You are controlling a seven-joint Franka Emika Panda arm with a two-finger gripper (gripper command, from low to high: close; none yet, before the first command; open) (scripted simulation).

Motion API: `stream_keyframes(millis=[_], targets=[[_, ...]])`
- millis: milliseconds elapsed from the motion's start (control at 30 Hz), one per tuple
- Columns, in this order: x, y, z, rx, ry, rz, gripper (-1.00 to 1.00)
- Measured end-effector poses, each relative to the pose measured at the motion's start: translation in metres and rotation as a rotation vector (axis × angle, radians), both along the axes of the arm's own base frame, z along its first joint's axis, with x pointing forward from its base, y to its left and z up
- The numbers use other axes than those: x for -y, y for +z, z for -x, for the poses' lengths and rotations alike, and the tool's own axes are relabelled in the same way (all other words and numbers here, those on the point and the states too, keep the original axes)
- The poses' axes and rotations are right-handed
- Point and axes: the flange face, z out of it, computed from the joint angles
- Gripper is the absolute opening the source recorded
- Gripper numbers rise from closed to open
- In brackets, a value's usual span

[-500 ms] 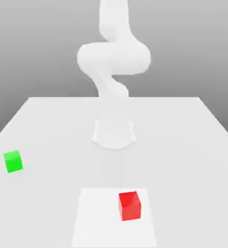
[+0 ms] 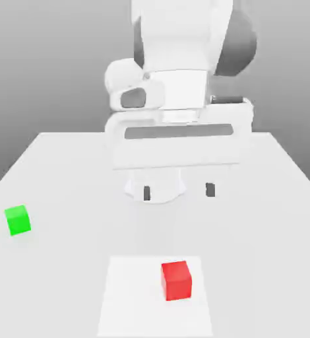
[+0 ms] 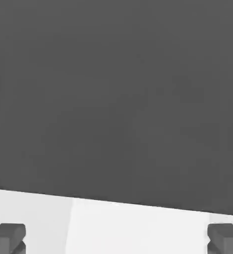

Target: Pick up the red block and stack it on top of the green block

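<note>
- White table (image 2: 263, 218) under a plain grey wall.
- Gripper (image 2: 178, 191) hangs mid-frame, fingers (image 2: 147, 193) wide apart and holding nothing, likely ready to grab.
- Red block (image 2: 176, 280) waits at the bottom middle.
- Green block (image 2: 17, 220) sits far left, well apart.

The small bright red cube (image 2: 176, 280) and small bright green cube (image 2: 17, 220) look matte and unmarked. The smooth white tabletop (image 2: 263, 218) appears matte, perhaps painted.
</note>
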Motion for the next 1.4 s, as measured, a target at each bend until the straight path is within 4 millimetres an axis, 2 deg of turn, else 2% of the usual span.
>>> stream_keyframes(millis=[167, 367, 400, 633, 833, 967, 1100, 1233, 1400], targets=[[-0.007, -0.099, 0.035, -0.162, 0.041, 0.025, 0.0], [-0.006, -0.167, 0.042, -0.188, 0.045, 0.029, 0.0], [-0.006, -0.174, 0.043, -0.188, 0.045, 0.029, -1.0], [-0.006, -0.174, 0.043, -0.188, 0.045, 0.029, -1.0], [-0.005, -0.118, 0.042, -0.188, 0.044, 0.03, -1.0], [0.059, -0.102, 0.041, -0.18, 0.001, 0.042, -1.0], [0.125, -0.091, 0.05, -0.175, -0.022, 0.055, -1.0], [0.185, -0.082, 0.069, -0.174, -0.037, 0.065, -1.0], [0.252, -0.073, 0.105, -0.177, -0.052, 0.067, -1.0]])
